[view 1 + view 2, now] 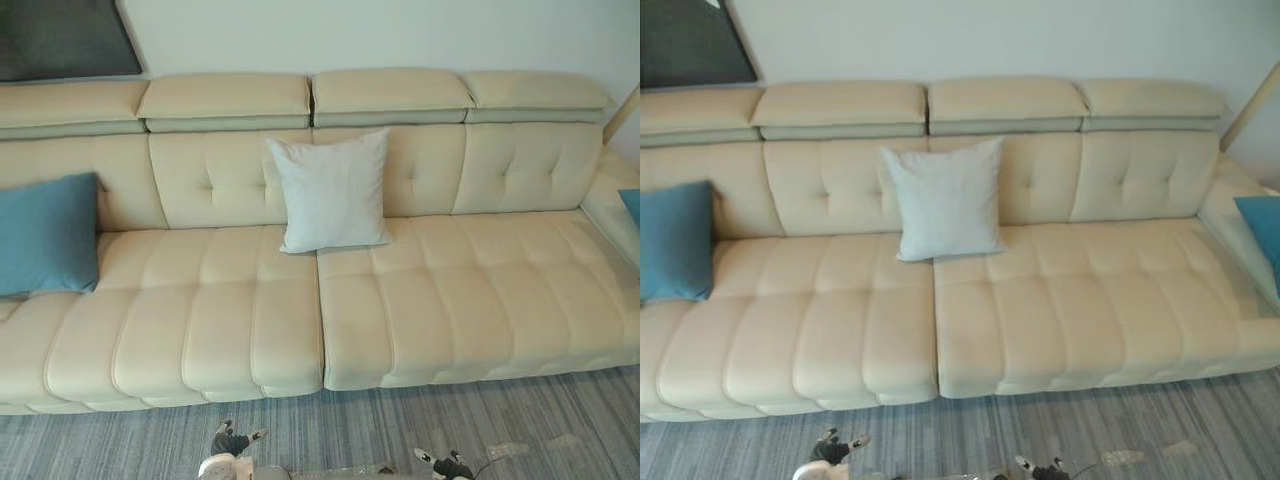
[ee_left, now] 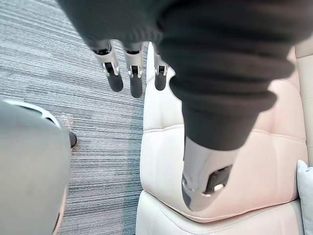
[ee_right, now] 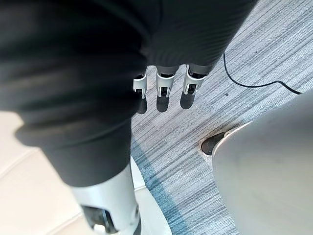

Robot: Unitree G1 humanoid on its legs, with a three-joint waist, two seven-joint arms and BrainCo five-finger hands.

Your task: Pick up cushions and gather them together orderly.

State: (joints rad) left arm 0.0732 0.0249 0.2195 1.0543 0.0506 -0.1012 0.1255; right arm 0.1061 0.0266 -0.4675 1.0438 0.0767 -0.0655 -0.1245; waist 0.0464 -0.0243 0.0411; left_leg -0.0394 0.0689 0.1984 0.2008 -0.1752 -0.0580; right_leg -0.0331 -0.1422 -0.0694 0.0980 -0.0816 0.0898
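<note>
In the left eye view, a long cream sofa [image 1: 480,300] is standing against the wall on a grey striped carpet [image 1: 400,420]. A white cushion [image 1: 330,190] is leaning upright against the backrest near the middle, its lower edge sitting on the seat just over the seam between two seat sections. A blue cushion [image 1: 45,235] is resting at the far left end of the seat, propped against the backrest and well apart from the white one. In the right eye view, a second blue cushion [image 1: 1262,235] is showing at the far right end, on the sofa's side section, again well apart from the white one, so the three are lying spread out and not gathered. In the left wrist view, my left hand [image 2: 133,73] is hanging with its fingers straight and relaxed, thumb apart, holding nothing, above the carpet just beside the sofa's front edge. In the right wrist view, my right hand [image 3: 164,85] is likewise hanging loose and empty, fingers straight over the carpet, with the sofa's front edge close beside the thumb.
</note>
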